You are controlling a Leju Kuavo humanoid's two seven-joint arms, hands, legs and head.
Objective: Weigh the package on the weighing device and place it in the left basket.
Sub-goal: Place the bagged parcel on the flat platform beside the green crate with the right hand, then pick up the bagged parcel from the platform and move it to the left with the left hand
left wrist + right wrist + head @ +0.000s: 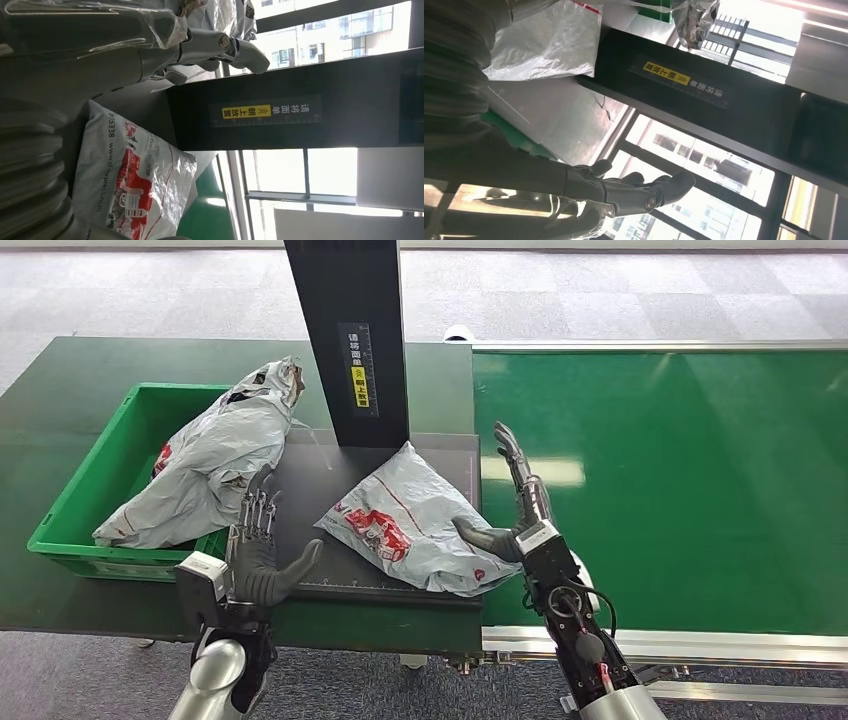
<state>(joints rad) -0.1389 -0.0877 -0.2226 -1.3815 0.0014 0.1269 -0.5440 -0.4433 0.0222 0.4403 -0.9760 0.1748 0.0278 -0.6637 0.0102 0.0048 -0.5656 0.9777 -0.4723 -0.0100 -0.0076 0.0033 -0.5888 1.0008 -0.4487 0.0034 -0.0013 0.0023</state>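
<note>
**Package on the scale, both hands open**

From the head view, the grey package (415,520) with red print lies on the dark weighing platform (310,485) below a black post (350,330) bearing a yellow label. The green basket (75,510) holds another grey bag (215,460). The left hand (258,555) and right hand (515,505) flank the package, fingers spread, empty.

In the left wrist view, the package shows "5338".

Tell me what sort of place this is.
Probably a parcel sorting or logistics station: a green conveyor belt, a dark weighing platform with an upright post, a grey courier package on it, and a green basket holding another parcel.
</note>
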